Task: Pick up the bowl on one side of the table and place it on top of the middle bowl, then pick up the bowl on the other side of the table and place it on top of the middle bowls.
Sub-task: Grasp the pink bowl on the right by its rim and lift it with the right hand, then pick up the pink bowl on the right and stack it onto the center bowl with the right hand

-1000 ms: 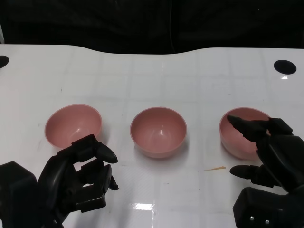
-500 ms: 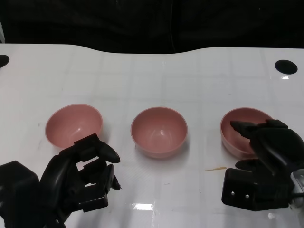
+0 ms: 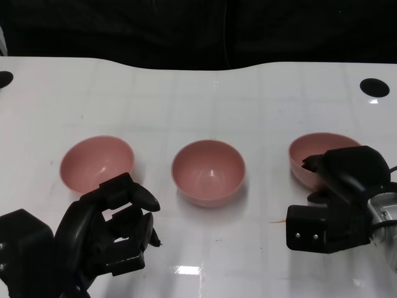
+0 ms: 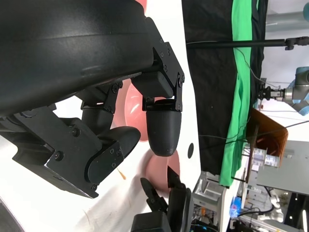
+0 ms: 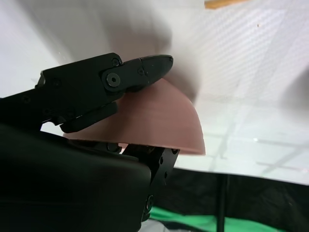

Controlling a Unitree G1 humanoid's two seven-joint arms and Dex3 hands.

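Gripping the right bowl (image 3: pixel 315 156) with the right hand (image 3: pixel 347 180).
Showing thumb outside the wall in head and wrist views; bowl tilting; left hand (image 3: pixel 108 226) curled, empty.

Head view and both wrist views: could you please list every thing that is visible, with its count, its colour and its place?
bowls: three, pink, in a row across the white table: left bowl, middle bowl, right bowl, tilted.
table: one, white, glossy, under everything.
holes: two, black, at the far corners of the table, left and right.
streak: one, orange, on the table near the right bowl.
backdrop: black, behind the table; a green cloth shows in the left wrist view.
left robot hand: one, black, empty, fingers curled, near the left bowl.
right robot hand: one, black, gripping the right bowl's rim.
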